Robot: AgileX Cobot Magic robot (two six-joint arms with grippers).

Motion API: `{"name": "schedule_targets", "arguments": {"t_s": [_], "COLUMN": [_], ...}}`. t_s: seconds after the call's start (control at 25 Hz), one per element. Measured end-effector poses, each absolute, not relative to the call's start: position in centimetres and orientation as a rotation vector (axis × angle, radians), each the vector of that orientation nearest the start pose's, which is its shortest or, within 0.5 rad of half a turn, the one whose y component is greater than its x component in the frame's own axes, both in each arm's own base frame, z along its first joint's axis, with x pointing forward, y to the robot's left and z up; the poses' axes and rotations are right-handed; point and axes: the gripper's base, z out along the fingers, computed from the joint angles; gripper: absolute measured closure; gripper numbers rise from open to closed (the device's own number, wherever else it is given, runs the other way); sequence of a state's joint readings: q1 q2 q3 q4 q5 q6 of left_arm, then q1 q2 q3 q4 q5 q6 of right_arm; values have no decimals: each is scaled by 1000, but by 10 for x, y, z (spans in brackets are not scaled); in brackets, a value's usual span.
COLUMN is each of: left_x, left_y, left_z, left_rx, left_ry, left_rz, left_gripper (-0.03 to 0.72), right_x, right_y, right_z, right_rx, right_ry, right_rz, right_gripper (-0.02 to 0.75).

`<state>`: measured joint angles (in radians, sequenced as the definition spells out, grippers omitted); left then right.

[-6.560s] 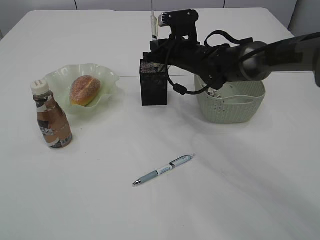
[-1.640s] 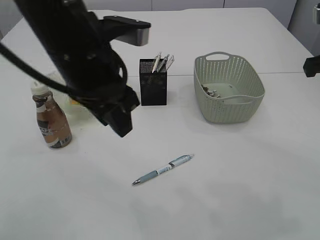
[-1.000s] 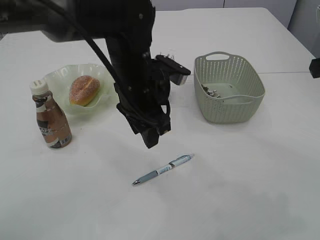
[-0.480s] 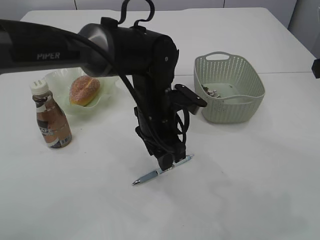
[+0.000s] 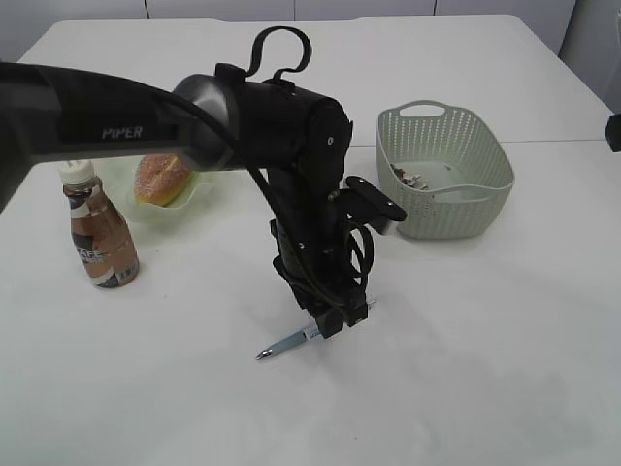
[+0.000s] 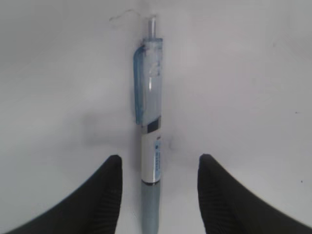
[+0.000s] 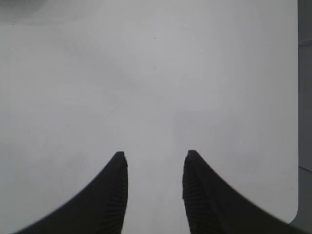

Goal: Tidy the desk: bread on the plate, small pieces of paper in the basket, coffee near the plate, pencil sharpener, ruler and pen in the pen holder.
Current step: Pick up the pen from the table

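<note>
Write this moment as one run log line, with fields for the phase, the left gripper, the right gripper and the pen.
phase: pen pickup | left gripper: open, straddling pen | right gripper: open, empty | pen: flat on desk, not gripped

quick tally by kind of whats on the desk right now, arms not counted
bottle: 1, the coffee
bread: 1
plate: 1
basket: 1
paper scraps in it: a small cluster, not counted
pen: 1
pen holder: 1
total: 6

Pale grey wall panels w/ vertical seams run behind the far edge; soft, even light.
</note>
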<state>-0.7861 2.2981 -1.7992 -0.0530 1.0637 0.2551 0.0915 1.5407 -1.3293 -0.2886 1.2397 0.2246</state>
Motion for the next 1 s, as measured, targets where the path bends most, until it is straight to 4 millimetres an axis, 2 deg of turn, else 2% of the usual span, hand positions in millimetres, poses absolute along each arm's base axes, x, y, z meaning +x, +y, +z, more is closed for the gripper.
{"name": "schedule_targets", "arguments": {"t_s": [0.44,1.0], "left_x": [326,328], "left_y": [-333,-335], "left_z": [114,108], "left_rx": [1495,1505], "left_ry": [2696,2682], "left_rz": [-108,-109], "left_gripper": [347,377], "right_x": [302,302], "right_y": [3,3], "right_z": [312,312], "right_rx": [96,96], "right_ry": [2868,2868], "right_rz": [-355,-355], "right_gripper": [428,428]}}
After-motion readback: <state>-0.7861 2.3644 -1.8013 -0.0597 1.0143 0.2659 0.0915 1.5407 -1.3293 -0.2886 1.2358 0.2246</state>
